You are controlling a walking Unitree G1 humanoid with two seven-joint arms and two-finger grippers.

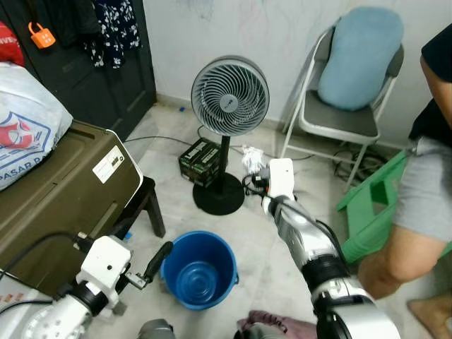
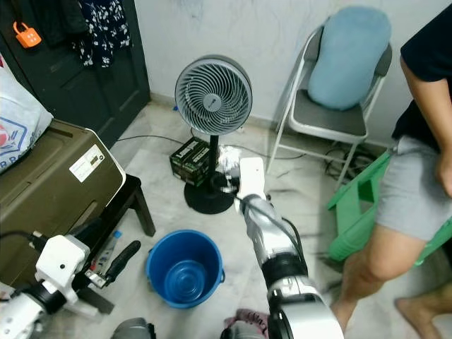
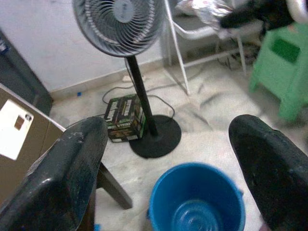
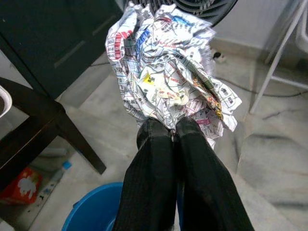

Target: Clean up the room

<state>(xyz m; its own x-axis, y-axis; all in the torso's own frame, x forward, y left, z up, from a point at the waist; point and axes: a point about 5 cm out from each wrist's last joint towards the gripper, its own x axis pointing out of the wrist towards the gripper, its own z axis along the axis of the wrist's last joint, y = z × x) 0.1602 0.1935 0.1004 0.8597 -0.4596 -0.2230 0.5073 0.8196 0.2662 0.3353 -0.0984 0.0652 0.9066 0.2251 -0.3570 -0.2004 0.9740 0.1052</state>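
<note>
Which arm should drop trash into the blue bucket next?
Right. Its pincer is already shut on the crumpled paper, held above and just beyond the blue bucket. The left pincer is open and empty beside the bucket.

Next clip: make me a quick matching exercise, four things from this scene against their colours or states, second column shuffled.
Things:
1. bucket
2. crumpled paper
3. cushion
4. left gripper

Colours or states:
A. pale blue, lying on the folding chair
B. open, holding nothing
C. pinched in the right gripper
D. deep blue, standing on the floor

Pairs: 1-D, 2-C, 3-A, 4-B
</note>
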